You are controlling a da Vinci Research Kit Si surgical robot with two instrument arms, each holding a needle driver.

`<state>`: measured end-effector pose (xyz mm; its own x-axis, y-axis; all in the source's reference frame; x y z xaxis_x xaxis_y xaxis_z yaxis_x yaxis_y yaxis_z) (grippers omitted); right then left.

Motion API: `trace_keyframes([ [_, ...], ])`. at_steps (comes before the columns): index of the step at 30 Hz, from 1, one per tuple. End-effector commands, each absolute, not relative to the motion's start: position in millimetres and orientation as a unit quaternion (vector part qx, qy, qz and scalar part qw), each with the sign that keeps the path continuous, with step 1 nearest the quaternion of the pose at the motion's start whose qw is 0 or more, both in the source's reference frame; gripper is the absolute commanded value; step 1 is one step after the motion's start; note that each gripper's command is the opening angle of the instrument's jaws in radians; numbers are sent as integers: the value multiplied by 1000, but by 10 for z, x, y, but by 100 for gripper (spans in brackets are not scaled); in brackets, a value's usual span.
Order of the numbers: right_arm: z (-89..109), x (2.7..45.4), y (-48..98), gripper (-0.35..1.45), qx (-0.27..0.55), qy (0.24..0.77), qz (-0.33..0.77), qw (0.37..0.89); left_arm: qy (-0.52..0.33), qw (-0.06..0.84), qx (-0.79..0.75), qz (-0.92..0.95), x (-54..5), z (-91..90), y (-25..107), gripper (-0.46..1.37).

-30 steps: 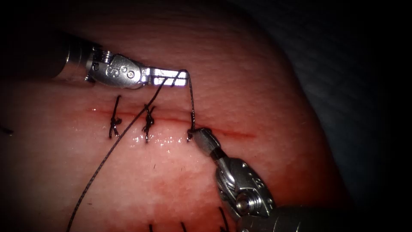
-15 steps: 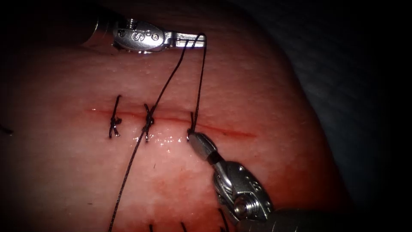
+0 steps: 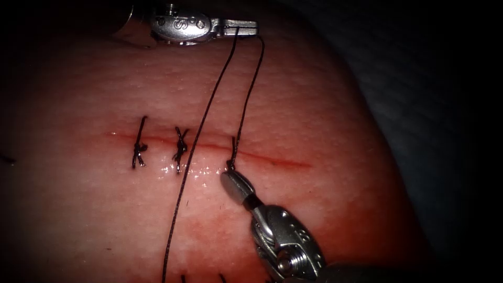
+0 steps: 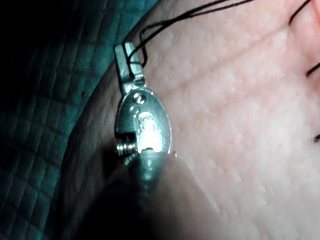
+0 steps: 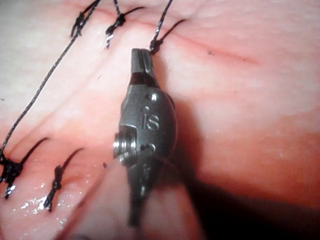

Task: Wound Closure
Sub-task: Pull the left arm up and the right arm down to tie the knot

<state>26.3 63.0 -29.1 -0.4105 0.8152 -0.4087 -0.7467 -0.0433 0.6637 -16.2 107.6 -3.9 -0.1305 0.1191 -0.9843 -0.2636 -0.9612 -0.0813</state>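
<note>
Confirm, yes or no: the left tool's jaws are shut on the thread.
Yes: the left tool has its jaws closed on the thread, which runs down to the cut.

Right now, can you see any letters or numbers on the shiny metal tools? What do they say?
"S": stamped on the left pincer, on its metal body, followed by two small round dots.
"is": stamped on the right pincer, on its metal body, as it reads in the right wrist view.
The mark on the left pincer's body in the left wrist view is too glared to read.
</note>
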Motion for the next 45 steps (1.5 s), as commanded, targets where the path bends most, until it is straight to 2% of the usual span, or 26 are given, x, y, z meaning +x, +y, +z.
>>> trace_keyframes([
  [1, -291, 263, 630, -35, 37, 426, 724, 542, 55, 127, -646, 751, -162, -39, 1077, -35],
  [45, -295, 263, 623, -35, 39, 413, 725, 549, 108, 107, -611, 777, -159, -33, 1088, -35],
])
